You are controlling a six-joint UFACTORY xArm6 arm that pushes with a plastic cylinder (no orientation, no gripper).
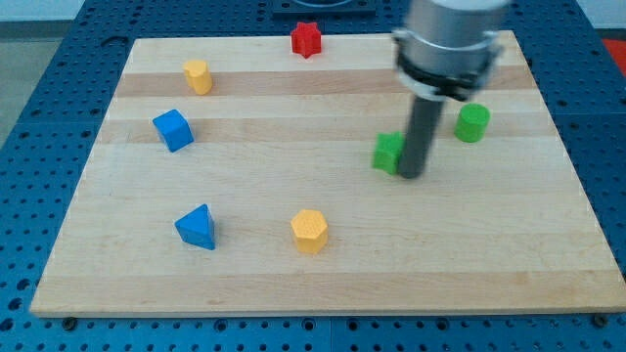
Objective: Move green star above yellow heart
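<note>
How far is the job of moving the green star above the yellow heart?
Nothing looks finished yet. In hand: my tip stands against the right side of the green star, well placed to push it toward the view's left. Left to do: the star is still far from the yellow heart, near the view's top left.

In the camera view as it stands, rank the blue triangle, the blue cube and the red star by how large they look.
1. blue triangle and blue cube: these look about alike, so no ranking; the triangle lies lower in the view, possibly nearer.
2. red star, smallest-looking, at the view's top.
</note>
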